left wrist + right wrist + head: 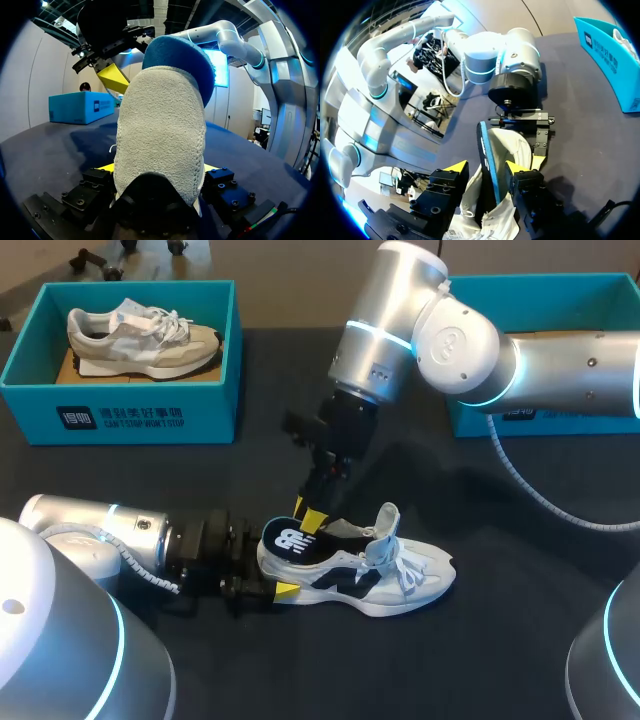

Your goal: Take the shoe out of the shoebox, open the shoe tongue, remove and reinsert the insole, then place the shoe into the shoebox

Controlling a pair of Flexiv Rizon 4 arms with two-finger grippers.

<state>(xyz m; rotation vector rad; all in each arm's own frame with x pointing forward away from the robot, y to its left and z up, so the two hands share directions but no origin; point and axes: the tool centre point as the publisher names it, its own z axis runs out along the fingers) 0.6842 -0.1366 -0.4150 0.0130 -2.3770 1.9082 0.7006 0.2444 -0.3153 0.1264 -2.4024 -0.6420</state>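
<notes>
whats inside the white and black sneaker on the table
A dark blue insole sticks up out of the white and black sneaker, between the fingers of the right gripper. Its lower end and the shoe's interior are hidden by the upper.

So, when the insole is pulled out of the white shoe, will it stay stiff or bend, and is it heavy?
Probably fairly stiff: the insole stays nearly straight where it stands out of the shoe. Edge-on inside the right claw it looks thin, so likely light. The left claw grips the heel, so the shoe should stay put.
</notes>
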